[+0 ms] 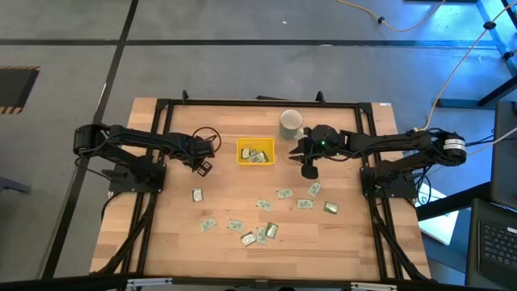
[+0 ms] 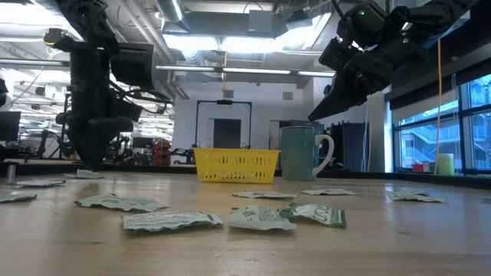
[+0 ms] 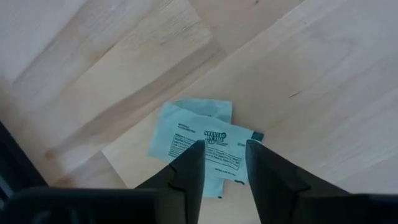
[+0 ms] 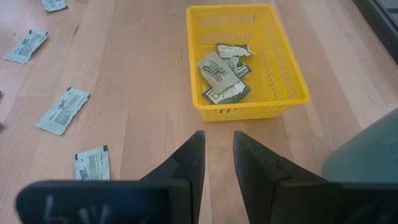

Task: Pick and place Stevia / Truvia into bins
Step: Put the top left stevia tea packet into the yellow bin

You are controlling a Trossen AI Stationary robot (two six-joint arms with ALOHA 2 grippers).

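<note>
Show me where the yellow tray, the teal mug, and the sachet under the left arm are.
yellow tray (image 4: 292, 78): right wrist view, on its side wall.
teal mug (image 1: 290, 124): high view, on its rim.
sachet (image 3: 186, 134): left wrist view, on its printed face.

Wooden table (image 1: 161, 242): yellow tray (image 1: 255, 153) and teal mug (image 1: 290, 124) are set beside the right gripper (image 1: 309, 171); sachets (image 1: 262, 205) are scattered nearby; one sachet (image 3: 202, 146) lies beneath the left gripper (image 3: 224, 163).

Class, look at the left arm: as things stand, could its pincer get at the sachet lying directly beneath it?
Probably yes. The left pincer hangs open right over the sachet, one finger to each side, with only bare table around it. A second sachet seems tucked underneath, so it might lift both.
</note>
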